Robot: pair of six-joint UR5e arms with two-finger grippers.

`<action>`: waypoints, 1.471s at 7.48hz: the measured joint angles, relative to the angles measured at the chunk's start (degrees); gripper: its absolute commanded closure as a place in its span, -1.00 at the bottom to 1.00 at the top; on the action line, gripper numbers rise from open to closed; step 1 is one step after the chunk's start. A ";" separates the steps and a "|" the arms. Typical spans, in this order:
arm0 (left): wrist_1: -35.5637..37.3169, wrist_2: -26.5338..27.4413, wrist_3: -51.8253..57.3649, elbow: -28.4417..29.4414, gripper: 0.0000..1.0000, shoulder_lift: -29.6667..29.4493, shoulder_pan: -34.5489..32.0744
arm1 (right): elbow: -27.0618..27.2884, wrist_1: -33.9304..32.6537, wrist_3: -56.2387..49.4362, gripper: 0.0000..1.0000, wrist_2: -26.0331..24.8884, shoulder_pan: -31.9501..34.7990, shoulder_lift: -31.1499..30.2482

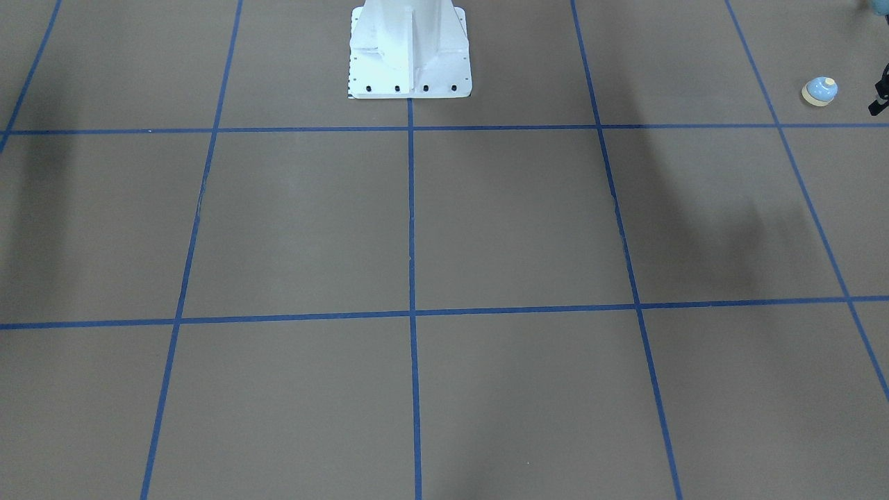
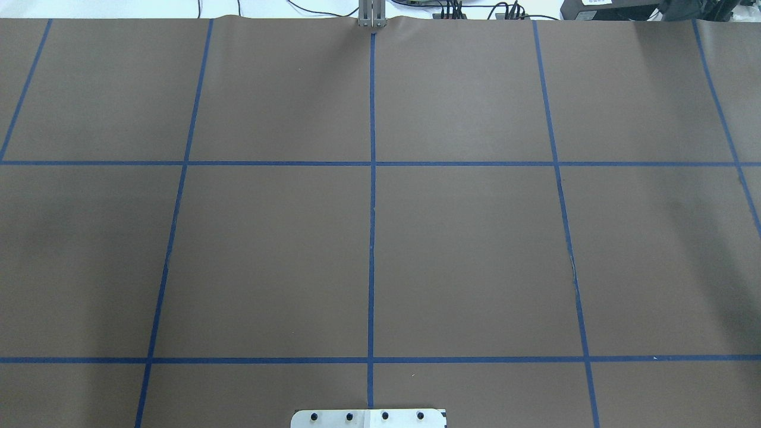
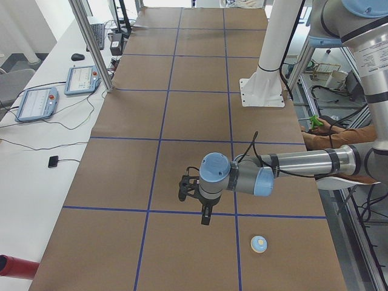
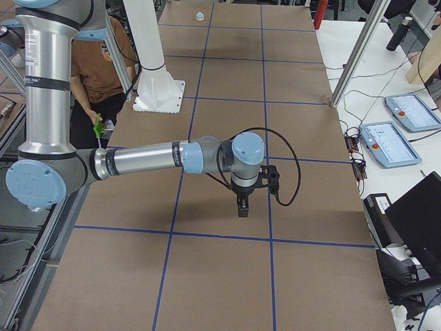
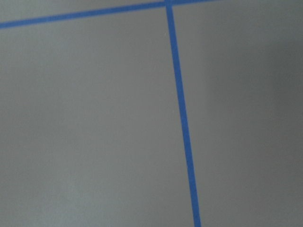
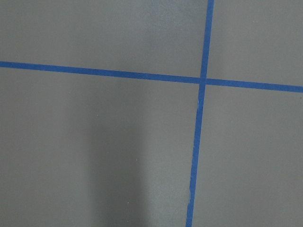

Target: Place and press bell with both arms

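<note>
The small light-blue bell (image 1: 820,91) with a cream button and rim stands upright on the brown table, on my left side near the table's end. It also shows in the exterior left view (image 3: 259,244) and far off in the exterior right view (image 4: 199,16). My left gripper (image 3: 205,218) points down above the table, apart from the bell. Only a black sliver of it (image 1: 881,90) shows in the front view, so I cannot tell its state. My right gripper (image 4: 242,209) points down over the table's other end, far from the bell. I cannot tell its state. Both wrist views show only paper and blue tape.
The white pedestal (image 1: 410,62) is bolted at the robot's edge of the table. A person (image 4: 103,62) stands behind it, holding something green. Teach pendants (image 3: 36,103) and cables lie on the side bench. A metal post stands at the table's far edge.
</note>
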 measured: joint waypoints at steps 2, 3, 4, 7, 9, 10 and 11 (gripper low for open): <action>-0.18 -0.16 -1.47 1.95 -1.00 2.73 1.77 | 0.20 -0.05 -0.02 -1.00 0.11 0.00 -0.05; -0.39 -0.11 -1.77 3.28 -1.00 3.57 3.52 | 0.25 -0.08 -0.02 -1.00 0.15 0.00 -0.07; -0.53 0.03 -2.20 4.40 -1.00 4.02 4.96 | 0.30 -0.07 -0.05 -1.00 0.19 0.00 -0.08; -3.79 0.19 -3.28 10.93 -1.00 4.26 9.69 | 0.25 -0.08 -0.09 -1.00 0.22 -0.02 -0.08; -5.94 0.29 -3.65 12.59 -1.00 4.33 15.82 | 0.28 -0.03 -0.19 -1.00 0.23 -0.07 -0.08; -7.05 0.36 -3.67 13.42 -1.00 4.38 18.25 | 0.33 -0.01 -0.28 -1.00 0.22 -0.08 -0.08; -8.58 0.40 -3.67 15.05 -0.99 4.44 20.23 | 0.36 0.00 -0.41 -1.00 0.21 -0.09 -0.08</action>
